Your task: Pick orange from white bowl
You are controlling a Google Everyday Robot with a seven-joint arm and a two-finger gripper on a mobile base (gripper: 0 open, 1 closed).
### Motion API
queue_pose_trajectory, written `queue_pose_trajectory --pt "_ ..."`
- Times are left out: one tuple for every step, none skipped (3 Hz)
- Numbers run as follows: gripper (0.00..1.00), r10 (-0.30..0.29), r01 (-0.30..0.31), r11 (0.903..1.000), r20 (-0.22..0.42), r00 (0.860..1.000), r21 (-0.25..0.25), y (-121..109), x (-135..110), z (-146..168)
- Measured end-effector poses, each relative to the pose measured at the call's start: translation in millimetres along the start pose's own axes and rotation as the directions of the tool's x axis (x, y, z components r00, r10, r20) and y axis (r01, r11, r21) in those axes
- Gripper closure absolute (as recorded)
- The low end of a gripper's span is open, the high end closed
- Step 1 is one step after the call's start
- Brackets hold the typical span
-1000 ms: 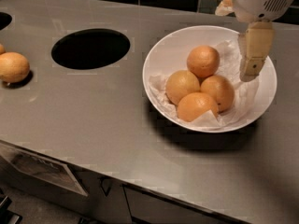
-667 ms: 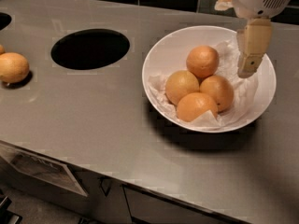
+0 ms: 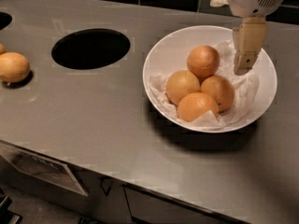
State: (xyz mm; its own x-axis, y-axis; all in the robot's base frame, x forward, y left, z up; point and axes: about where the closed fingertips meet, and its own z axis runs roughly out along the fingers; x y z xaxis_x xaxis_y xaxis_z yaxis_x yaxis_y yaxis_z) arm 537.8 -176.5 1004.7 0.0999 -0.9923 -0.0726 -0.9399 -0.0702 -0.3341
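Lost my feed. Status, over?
Hand hangs over white bowl, right side. Orange at pile's back, beside hand, ungripped. Three other oranges crowd in front.

Gripper (image 3: 243,69) right of orange (image 3: 203,61) in white bowl (image 3: 162,55), round hole (image 3: 90,48) further left.

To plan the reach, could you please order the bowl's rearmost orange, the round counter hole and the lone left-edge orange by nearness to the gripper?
The gripper hangs over the right side of the glossy white bowl.
1. Rearmost dull-orange round fruit, just left of it.
2. Dark round hole, mid-counter.
3. Lone orange fruit, far left.
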Motion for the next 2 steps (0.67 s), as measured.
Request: queue_pose_trajectory --pt "0.0 -0.067 0.067 0.9974 -0.025 0.997 0.024 -9.7 -0.3 0.2" --pt "0.0 -0.067 0.067 0.9974 -0.025 0.997 0.024 -9.7 -0.3 0.2"
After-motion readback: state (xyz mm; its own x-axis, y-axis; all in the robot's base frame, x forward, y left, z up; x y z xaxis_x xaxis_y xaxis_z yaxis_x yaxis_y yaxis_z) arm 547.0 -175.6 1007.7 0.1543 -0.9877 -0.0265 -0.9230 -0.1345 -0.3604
